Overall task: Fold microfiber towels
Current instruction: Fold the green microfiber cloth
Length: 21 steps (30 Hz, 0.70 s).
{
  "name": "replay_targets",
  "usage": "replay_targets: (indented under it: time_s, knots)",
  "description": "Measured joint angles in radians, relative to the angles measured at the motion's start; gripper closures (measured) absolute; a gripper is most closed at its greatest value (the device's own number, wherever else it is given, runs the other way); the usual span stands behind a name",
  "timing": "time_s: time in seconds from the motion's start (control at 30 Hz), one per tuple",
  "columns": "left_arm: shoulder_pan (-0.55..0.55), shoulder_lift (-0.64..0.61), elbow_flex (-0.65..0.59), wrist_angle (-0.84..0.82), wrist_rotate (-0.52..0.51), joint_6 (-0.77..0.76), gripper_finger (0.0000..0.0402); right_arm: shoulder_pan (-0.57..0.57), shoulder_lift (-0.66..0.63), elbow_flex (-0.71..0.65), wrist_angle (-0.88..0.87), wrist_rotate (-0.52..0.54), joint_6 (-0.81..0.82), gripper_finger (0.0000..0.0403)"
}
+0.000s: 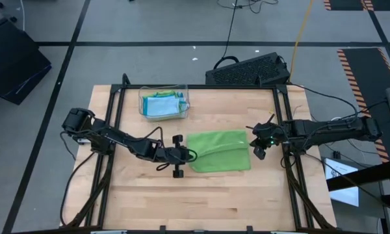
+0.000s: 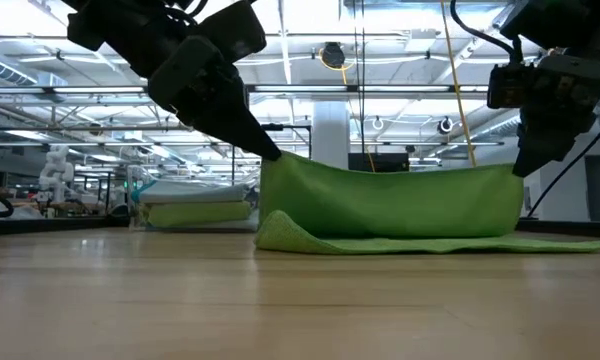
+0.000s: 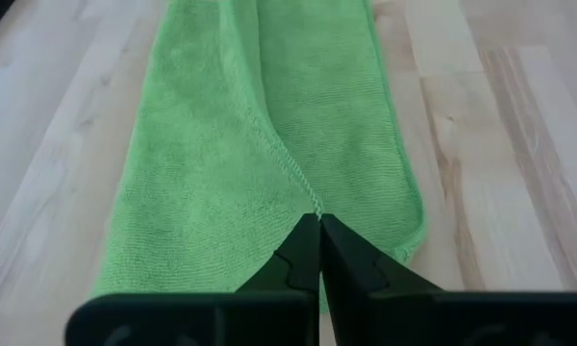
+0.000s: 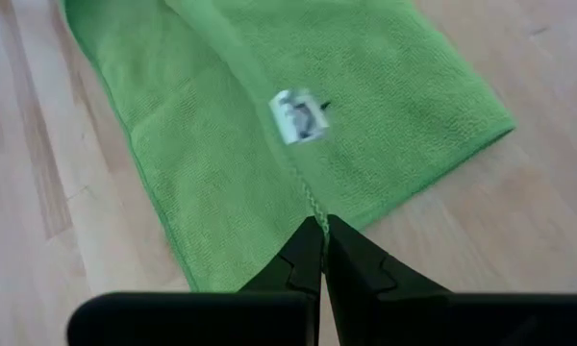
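A lime green microfiber towel (image 1: pixel 218 151) lies in the middle of the table, one long edge raised between my two grippers. My left gripper (image 1: pixel 194 155) is shut on that edge's left end and my right gripper (image 1: pixel 255 144) on its right end. A small white tag (image 4: pixel 298 115) sits on the hem near the right gripper. Folded blue and green towels lie in a clear tray (image 1: pixel 164 104) at the far left. My left gripper pinches the hemmed edge (image 3: pixel 311 204) at the towel's left end between its two fingers, slanting down from the table's left. That end is lifted; the cloth hangs below it (image 2: pixel 280 160) and the lower part lies on the table. My right gripper pinches the hemmed edge (image 4: pixel 315 213) at the towel's right end between its two fingers, slanting down from the table's right. The edge runs nearly straight across to the other gripper (image 2: pixel 510 170), and the cloth below it rests on the table.
A black case or bag lies beyond the table's far edge. Black frame rails (image 1: pixel 117 110) run along the table's left and right sides. Bare wood (image 1: pixel 201 201) shows between the towel and the near edge.
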<state>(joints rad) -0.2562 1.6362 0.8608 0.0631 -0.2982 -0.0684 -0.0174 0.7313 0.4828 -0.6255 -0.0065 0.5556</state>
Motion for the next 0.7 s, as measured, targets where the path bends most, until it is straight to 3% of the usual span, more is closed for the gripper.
replay_targets:
  time_s: [0.33,0.7]
  knots:
    - [-0.002,0.0,0.0,-0.006,0.0,-0.017,0.0395,0.009,-0.015,0.0,-0.022,-0.007,0.042,0.0399]
    - [-0.028,0.0,0.0,-0.016,0.029,-0.042,0.0397,0.128,0.013,0.0,-0.007,0.006,0.136,0.0399]
